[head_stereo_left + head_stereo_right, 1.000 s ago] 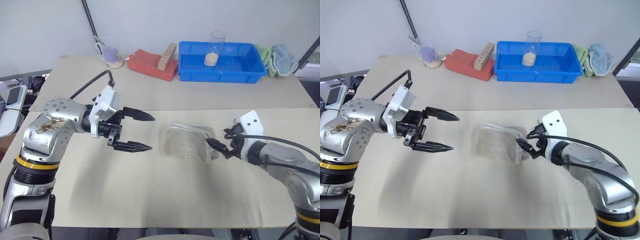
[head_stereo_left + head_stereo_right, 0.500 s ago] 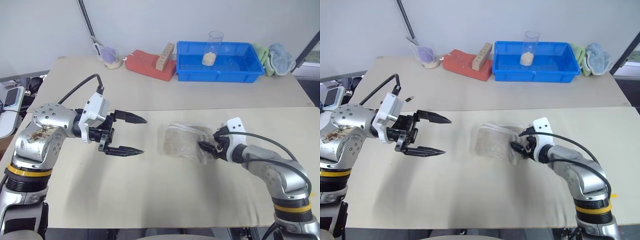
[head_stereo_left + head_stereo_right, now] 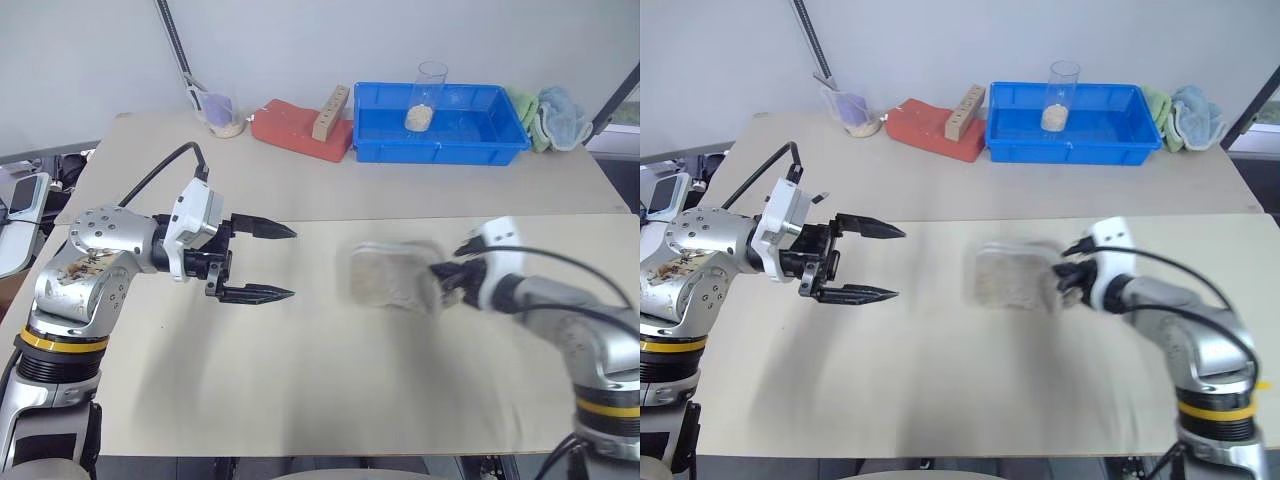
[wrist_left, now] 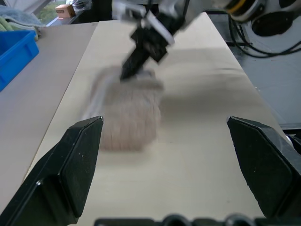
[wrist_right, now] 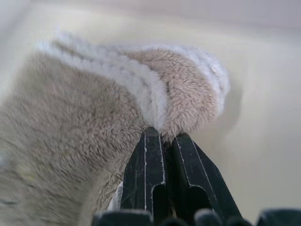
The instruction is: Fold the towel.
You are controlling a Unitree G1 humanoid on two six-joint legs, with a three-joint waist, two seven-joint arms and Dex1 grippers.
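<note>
Near half of worktop (image 3: 300, 400) bare, free passage. Open lane between left gripper (image 3: 282, 262), fingers spread, and towel (image 3: 392, 278). Right gripper (image 3: 448, 276) pinches towel's right edge, blocks that side. Far edge crowded: blue bin (image 3: 440, 130), glass (image 3: 428, 95), red block (image 3: 295, 128).

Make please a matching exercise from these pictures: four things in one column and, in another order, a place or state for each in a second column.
Things:
1. towel
2. left pincer
3. clear cup
4. red block

Places or states:
A. stands inside the blue bin
B. open, holding nothing
C. pinched at its edge by the shut right pincer
D. lies on the table beside the bin

Pairs: 1-C, 2-B, 3-A, 4-D
</note>
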